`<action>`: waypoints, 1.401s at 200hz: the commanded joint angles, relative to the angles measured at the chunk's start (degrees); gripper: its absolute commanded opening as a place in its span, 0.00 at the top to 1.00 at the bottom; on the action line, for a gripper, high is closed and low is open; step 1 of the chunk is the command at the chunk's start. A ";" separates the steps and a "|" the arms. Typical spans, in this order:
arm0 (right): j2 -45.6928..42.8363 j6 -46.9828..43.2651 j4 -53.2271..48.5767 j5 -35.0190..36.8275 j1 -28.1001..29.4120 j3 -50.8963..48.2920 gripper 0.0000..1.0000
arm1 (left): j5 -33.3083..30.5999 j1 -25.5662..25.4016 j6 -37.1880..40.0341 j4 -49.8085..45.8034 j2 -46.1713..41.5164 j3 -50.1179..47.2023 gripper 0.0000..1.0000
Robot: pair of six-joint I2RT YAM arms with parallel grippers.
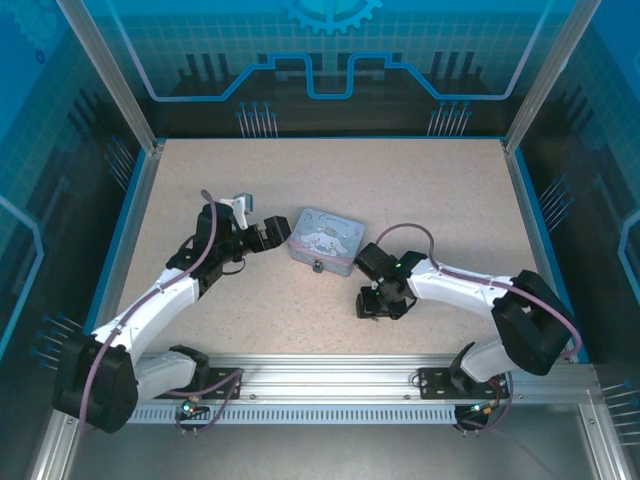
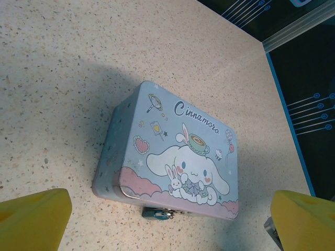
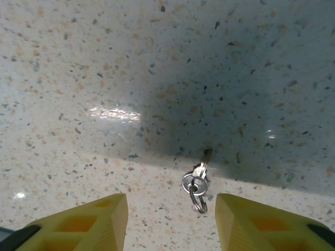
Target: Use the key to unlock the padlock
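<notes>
From above, the left gripper [image 1: 265,235] points at the left end of a pale blue rectangular cartoon-printed metal tin [image 1: 325,240], which lies just past its fingertips. Its jaws stand apart with nothing between them. A tiny dark metal padlock [image 1: 317,266] hangs at the tin's near side, off to the right of those jaws and not touched by them. The right gripper [image 1: 375,303] is turned down toward the speckled beige table [image 1: 450,190], near the tin's right end but clear of it; from here I cannot tell how its jaws stand.

On the left wrist camera, the left gripper [image 2: 170,222] shows its two yellow fingers [image 2: 36,219] at the bottom corners, spread wide. The tin lies flat ahead of them and across the gap, lid up. The padlock [image 2: 157,212] sits at the tin's nearest edge, about midway between the fingers and touching neither.

On the right wrist camera, the right gripper [image 3: 170,209] has its yellow fingers [image 3: 84,225] apart and clamped on nothing. A small thin grey metal key [image 3: 199,175] lies flat on the table just ahead of the fingertips, in the gap and nearer the right-hand finger. Its small wire ring [image 3: 198,201] lies toward the jaws and its blade points away. Neither finger touches it.
</notes>
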 commanded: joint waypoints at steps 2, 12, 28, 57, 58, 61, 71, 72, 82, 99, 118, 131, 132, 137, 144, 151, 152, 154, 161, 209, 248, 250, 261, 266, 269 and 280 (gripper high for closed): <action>1.83 1.88 -3.23 2.38 1.00 1.29 0.53 | 1.18 0.57 0.42 1.02 -2.09 -1.34 0.01; 2.37 1.82 -3.51 2.81 1.09 1.41 0.53 | 1.09 0.59 0.45 0.87 -2.45 -1.61 0.01; 3.19 1.73 -3.44 2.99 1.04 1.42 0.54 | 1.10 0.67 0.30 0.79 -2.97 -1.91 0.01; 4.73 1.22 -3.08 2.78 1.31 1.68 0.59 | 1.18 1.02 0.10 0.53 -3.44 -1.91 0.01; 4.77 1.21 -3.07 2.80 1.34 1.68 0.59 | 1.18 1.02 0.12 0.52 -3.45 -1.91 0.01; 4.80 1.20 -3.05 2.81 1.35 1.73 0.59 | 1.18 1.02 0.11 0.52 -3.45 -1.91 0.01; 5.12 1.20 -2.85 2.94 1.40 1.69 0.60 | 1.39 1.20 0.04 0.49 -3.53 -1.94 0.01; 5.14 1.20 -2.83 2.97 1.43 1.69 0.61 | 1.42 1.20 0.04 0.55 -3.53 -1.93 0.01; 5.40 1.11 -2.48 3.08 1.51 1.68 0.62 | 1.46 1.28 -0.13 0.58 -3.54 -1.91 0.01; 5.90 1.05 -2.02 3.04 1.52 1.60 0.65 | 1.68 1.38 -0.24 0.66 -3.54 -1.91 0.01; 6.43 1.08 -1.84 3.16 1.65 1.60 0.69 | 1.76 1.46 -0.31 0.48 -3.54 -1.91 0.01; 6.63 1.03 -1.41 3.10 1.71 1.42 0.72 | 1.71 1.46 -0.41 0.47 -3.46 -1.91 0.01; 6.64 1.03 -1.40 3.09 1.71 1.38 0.72 | 1.71 1.46 -0.41 0.49 -3.50 -1.91 0.01; 6.73 1.03 -1.25 3.02 1.72 1.20 0.73 | 1.75 1.46 -0.40 0.44 -3.51 -1.91 0.01; 6.76 1.03 -0.98 2.93 1.72 1.10 0.76 | 1.77 1.53 -0.42 0.48 -3.43 -1.94 0.01; 6.82 0.87 -0.71 2.86 1.72 1.00 0.79 | 1.79 1.46 -0.49 0.52 -3.41 -1.91 0.01; 6.82 0.91 -0.66 2.84 1.72 0.99 0.80 | 1.79 1.46 -0.53 0.52 -3.43 -1.91 0.01; 6.87 0.93 -0.62 2.82 1.76 0.98 0.80 | 1.84 1.49 -0.52 0.47 -3.38 -1.91 0.01; 6.92 0.85 -0.49 2.75 1.80 0.98 0.83 | 1.79 1.47 -0.51 0.42 -3.36 -1.91 0.01; 5.85 -0.91 -0.87 3.74 1.80 1.23 0.98 | 1.92 1.57 -0.20 -0.11 -3.40 -1.83 0.01; 2.31 -4.90 1.99 4.21 1.80 0.07 1.00 | 2.86 1.55 -0.11 -0.20 -4.52 -1.89 0.01; 2.09 -5.18 2.19 4.22 1.81 -0.04 1.00 | 2.87 1.55 -0.11 -0.23 -4.57 -1.91 0.01; 0.87 -6.96 3.41 4.19 1.81 -0.24 1.00 | 3.11 1.56 -0.22 -0.45 -5.15 -1.91 0.01; 0.25 -7.49 3.91 4.31 1.80 -0.33 1.00 | 3.31 1.55 -0.22 -0.53 -5.41 -1.91 0.01; 0.02 -7.92 4.36 4.31 1.73 -0.38 1.00 | 3.37 1.55 -0.30 -0.54 -5.65 -1.98 0.01; -1.75 -9.23 6.31 4.26 1.76 -0.59 1.00 | 3.91 1.55 -0.57 -0.80 -6.28 -2.00 0.01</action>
